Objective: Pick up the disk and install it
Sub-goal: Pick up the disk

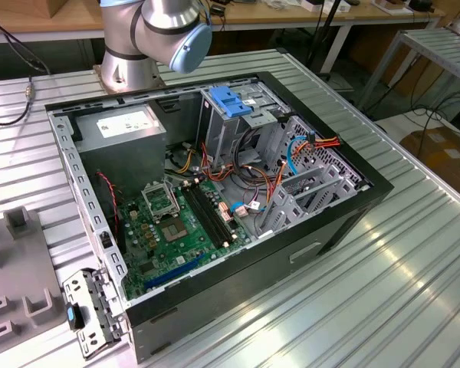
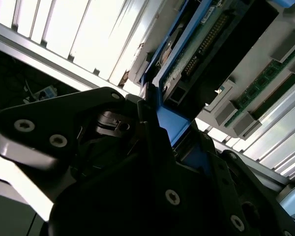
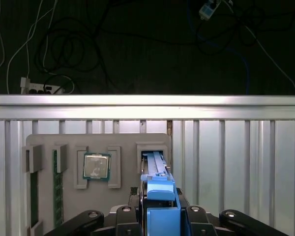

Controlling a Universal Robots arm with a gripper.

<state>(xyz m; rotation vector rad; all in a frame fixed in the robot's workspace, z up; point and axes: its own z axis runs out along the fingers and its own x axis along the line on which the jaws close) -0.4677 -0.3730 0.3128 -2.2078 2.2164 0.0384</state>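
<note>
The disk point(image 3: 157, 169) stands on edge in a slot of a grey holder tray point(image 3: 123, 142), its blue rail facing the camera in the first wrist view. My gripper point(image 3: 161, 209) is shut on the disk, with a black finger pressed against each side of the blue rail. In the second wrist view the disk point(image 2: 201, 44) shows its green circuit board and connector pins, and the blue rail runs down into the gripper point(image 2: 160, 130). The open computer case point(image 1: 353, 222) lies on the metal table in the exterior view, with its drive cage point(image 1: 238, 130) at the back.
The holder tray also carries a processor chip point(image 3: 96, 166) and a memory stick point(image 3: 58, 182). Inside the case are a grey power-supply box point(image 1: 126, 126), a green motherboard point(image 1: 172, 226), loose cables point(image 1: 291, 149) and a blue latch plate point(image 1: 230, 100). The arm's base point(image 1: 149, 34) stands behind the case.
</note>
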